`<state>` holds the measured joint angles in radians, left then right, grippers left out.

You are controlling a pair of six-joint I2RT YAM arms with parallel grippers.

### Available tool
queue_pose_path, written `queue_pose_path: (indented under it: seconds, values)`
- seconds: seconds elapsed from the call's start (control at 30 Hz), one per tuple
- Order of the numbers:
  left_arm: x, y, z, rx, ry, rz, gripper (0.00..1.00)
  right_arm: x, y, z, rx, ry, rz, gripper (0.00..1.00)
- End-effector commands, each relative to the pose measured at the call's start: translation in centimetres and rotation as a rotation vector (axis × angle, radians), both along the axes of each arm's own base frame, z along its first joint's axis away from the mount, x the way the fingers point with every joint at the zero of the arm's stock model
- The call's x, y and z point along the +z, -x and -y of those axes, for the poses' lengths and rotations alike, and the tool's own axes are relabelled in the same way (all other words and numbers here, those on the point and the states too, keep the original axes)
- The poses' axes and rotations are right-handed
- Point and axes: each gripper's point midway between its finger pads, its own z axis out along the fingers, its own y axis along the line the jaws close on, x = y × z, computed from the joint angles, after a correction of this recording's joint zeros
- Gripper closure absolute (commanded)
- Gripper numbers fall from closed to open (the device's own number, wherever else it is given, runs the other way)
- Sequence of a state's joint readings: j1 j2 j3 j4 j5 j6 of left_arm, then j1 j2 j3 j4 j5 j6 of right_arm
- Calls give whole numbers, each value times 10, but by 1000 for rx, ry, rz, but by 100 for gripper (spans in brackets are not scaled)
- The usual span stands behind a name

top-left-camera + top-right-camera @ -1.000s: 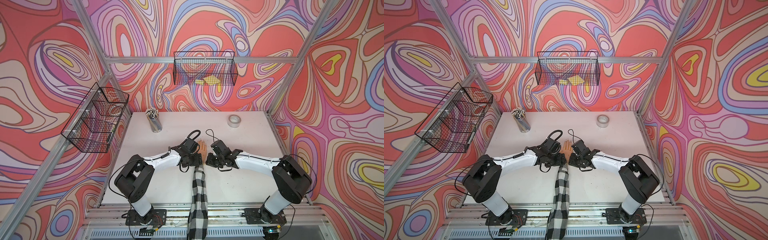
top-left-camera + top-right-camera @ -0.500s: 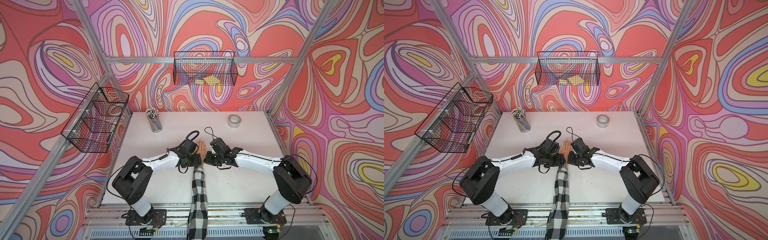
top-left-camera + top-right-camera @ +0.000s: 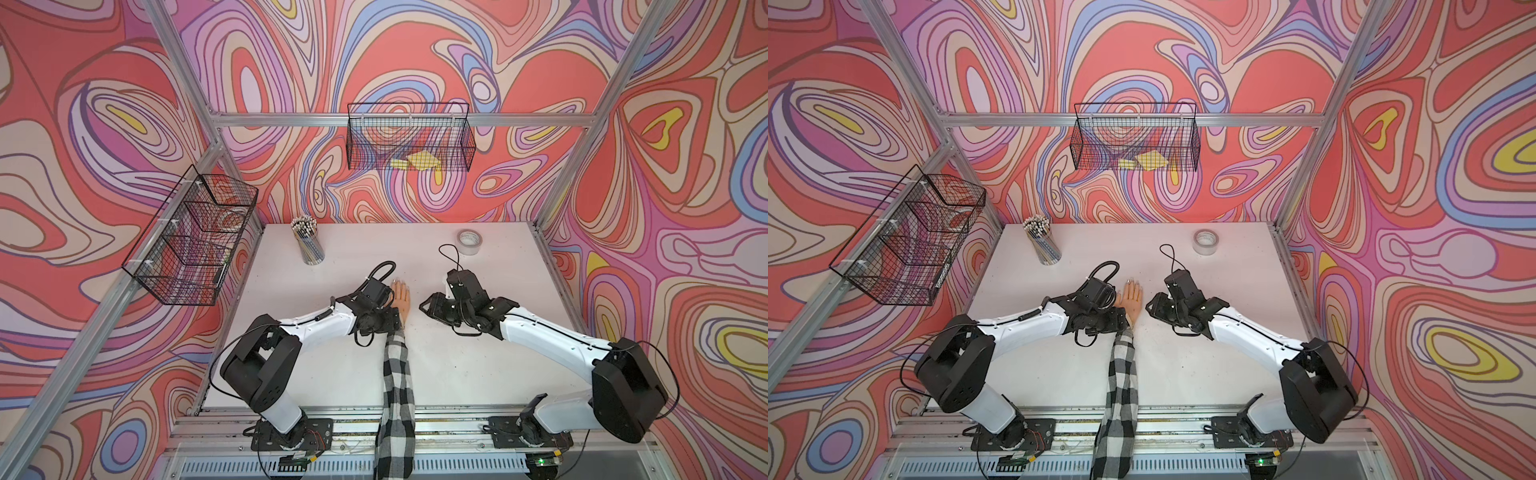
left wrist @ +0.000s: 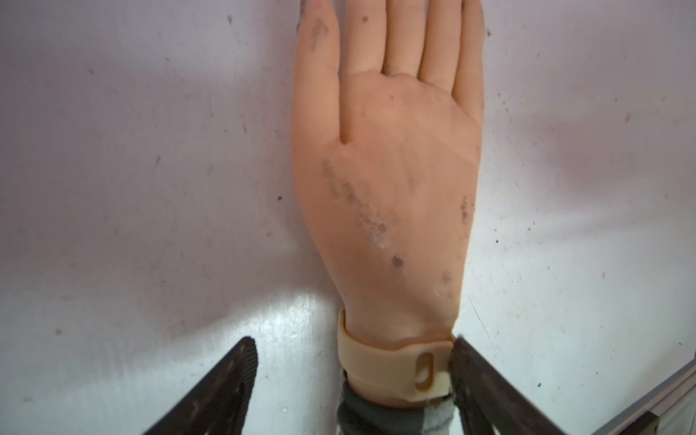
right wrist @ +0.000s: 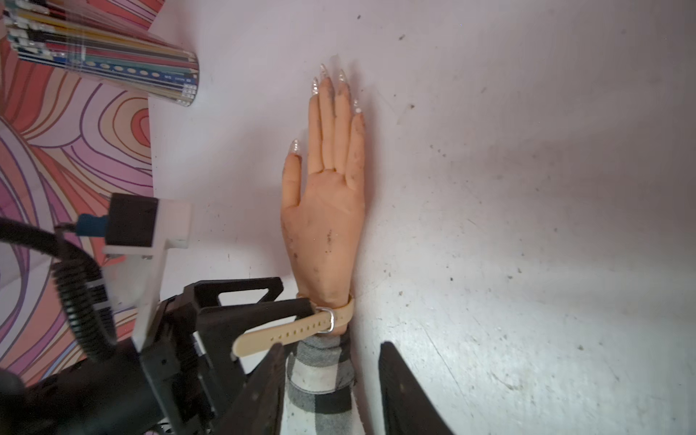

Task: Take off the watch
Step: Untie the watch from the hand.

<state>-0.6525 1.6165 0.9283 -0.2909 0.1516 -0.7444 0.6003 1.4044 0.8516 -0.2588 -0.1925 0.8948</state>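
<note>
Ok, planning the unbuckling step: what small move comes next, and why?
Probably bring the open right gripper in to pinch the free tail of the watch strap and pull it back through the buckle. The tail sticks out loose, yet the strap is buckled round the mannequin wrist, which the open left gripper straddles.

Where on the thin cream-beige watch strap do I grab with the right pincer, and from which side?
Grip the cream-beige watch strap by its loose holed tail, near the tip. Thin and flat, it sticks out past the silver buckle on the thumb side of the peach mannequin hand, clear of the wrist. Probably come from above; the left pincer straddling the wrist blocks the side.
</note>
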Motion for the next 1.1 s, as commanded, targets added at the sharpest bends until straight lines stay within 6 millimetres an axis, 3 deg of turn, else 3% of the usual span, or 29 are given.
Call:
queue_pose_path:
  seconds: [0.0, 0.67, 1.07]
  values:
    - [1, 7, -12, 14, -30, -15, 18, -12, 6, -6, 2, -54, -38, 57]
    - [-6, 10, -18, 22, -32, -22, 18, -53, 19, -44, 38, -321, -143, 68]
    - [-8, 13, -23, 29, -39, -24, 18, -55, 19, -68, 58, -375, -146, 69]
